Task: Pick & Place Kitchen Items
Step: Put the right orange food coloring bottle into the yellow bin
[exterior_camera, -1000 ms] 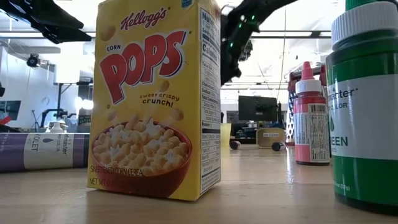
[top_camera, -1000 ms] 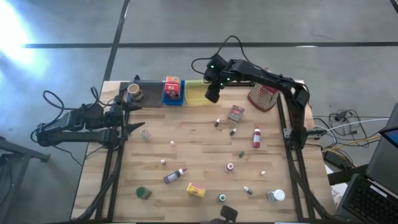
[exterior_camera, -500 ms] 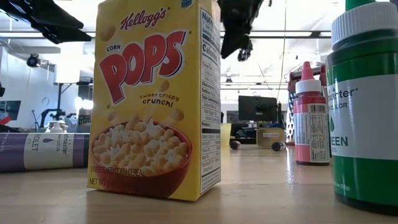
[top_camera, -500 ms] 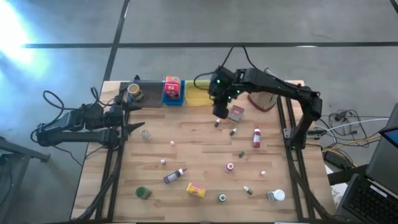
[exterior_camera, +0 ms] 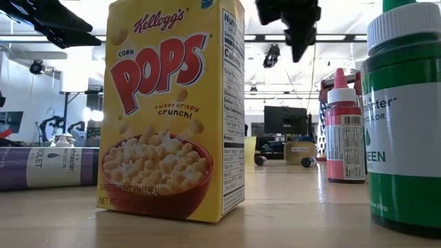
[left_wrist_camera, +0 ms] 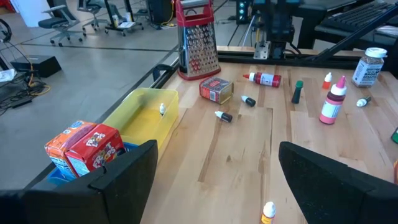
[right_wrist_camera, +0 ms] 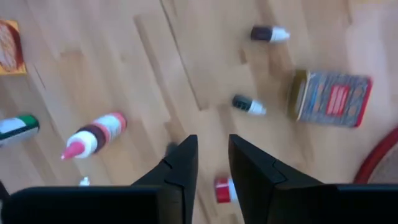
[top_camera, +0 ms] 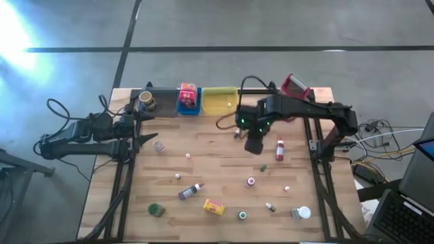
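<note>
Small kitchen items lie scattered on the wooden table: a red bottle, a purple bottle, a yellow box, a green jar. My right gripper hangs over the table's middle right, pointing straight down. In its wrist view the fingers stand open by a narrow gap with nothing between them, above bare wood and a red-capped item. A red tin and two white-capped bottles lie nearby. My left gripper waits wide open at the table's left edge.
Grey, blue and yellow trays line the far edge. The yellow tray holds a tiny white bottle; the blue tray holds small boxes. A tall grater stands at the far right.
My right gripper has swung from over the yellow tray at the far edge toward the near edge and to the right. It now hangs over the table's middle, tipped from a slant to pointing straight down. Nothing on the table has moved.
</note>
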